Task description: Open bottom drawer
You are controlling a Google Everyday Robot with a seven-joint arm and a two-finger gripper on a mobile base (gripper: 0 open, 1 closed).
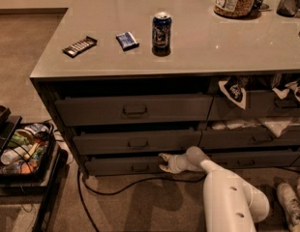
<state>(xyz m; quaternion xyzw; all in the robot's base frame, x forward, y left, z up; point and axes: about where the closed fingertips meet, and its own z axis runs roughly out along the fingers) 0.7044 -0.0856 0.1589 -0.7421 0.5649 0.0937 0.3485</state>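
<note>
The bottom drawer [118, 165] is the lowest, shallow dark grey front of the left stack, with a small centre pull [139, 167]. It stands only slightly out from the cabinet. My white arm [227, 197] reaches in from the lower right, and my gripper [164, 162] sits at the drawer front just right of the pull, its pale fingers pointing left against the upper edge of the drawer.
Two taller grey drawers [135, 110] sit above it. The right stack [256, 139] holds white cloths. On the counter [198, 42] stand a can [161, 30], snack packets and a jar. A black cart [24, 153] with items stands at the left; a cable [121, 185] runs across the floor.
</note>
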